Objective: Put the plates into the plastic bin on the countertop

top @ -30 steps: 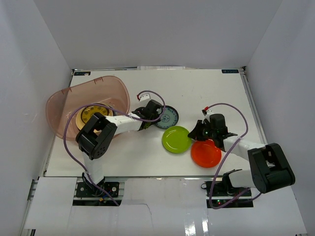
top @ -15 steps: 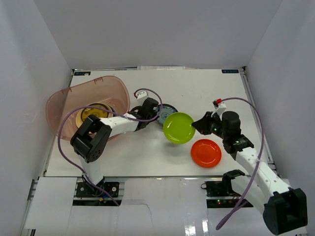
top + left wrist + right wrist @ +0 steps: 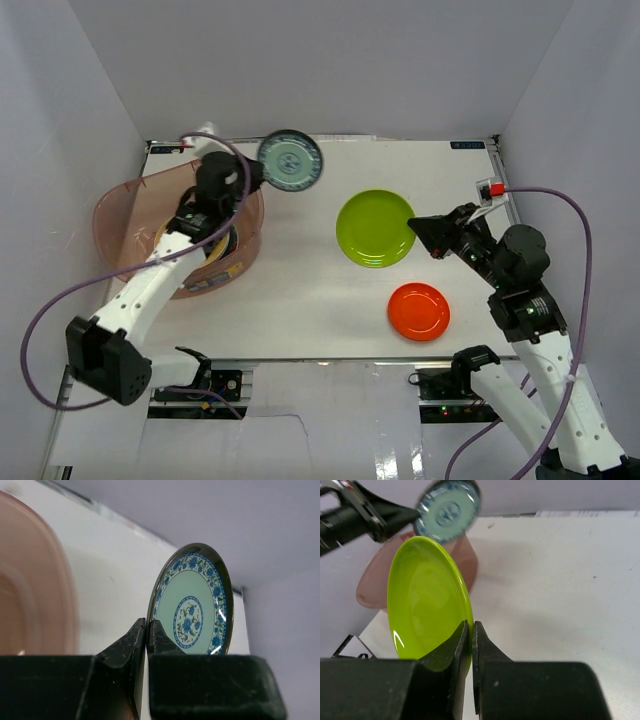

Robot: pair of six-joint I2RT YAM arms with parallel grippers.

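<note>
- While both arms hold plates clear of the tabletop (image 3: 330, 300), a third plate lies flat on that surface.
- Left fingers (image 3: 125, 647): clenched on the lower rim of the blue floral plate (image 3: 290, 160). The left wrist view shows one finger on each face of the rim, with the plate standing on edge above them.
- Blue floral plate, position: in the top view it sits in the air at the far edge of the tabletop, just beside the far right corner of the plastic bin (image 3: 120, 215). It touches neither the bin nor the tabletop.
- Right fingers (image 3: 454, 645): clenched on the edge of the green plate (image 3: 375, 228). The right wrist view shows the rim pinched between the two fingers, with the plate rising on edge and its glossy inner face turned to the left.
- Green plate, position: in the air right of the tabletop centre, well apart from the bin.
- Orange plate (image 3: 419, 311): flat on the tabletop near the front edge, nearer than the green plate and apart from it. Nothing grips it.
- Plastic bin: rests at the left side of the tabletop. The left arm (image 3: 150, 290) crosses over it.
- Bin contents: a yellow plate (image 3: 222, 250) shows partly beside the arm. The remaining contents cannot be told.
</note>
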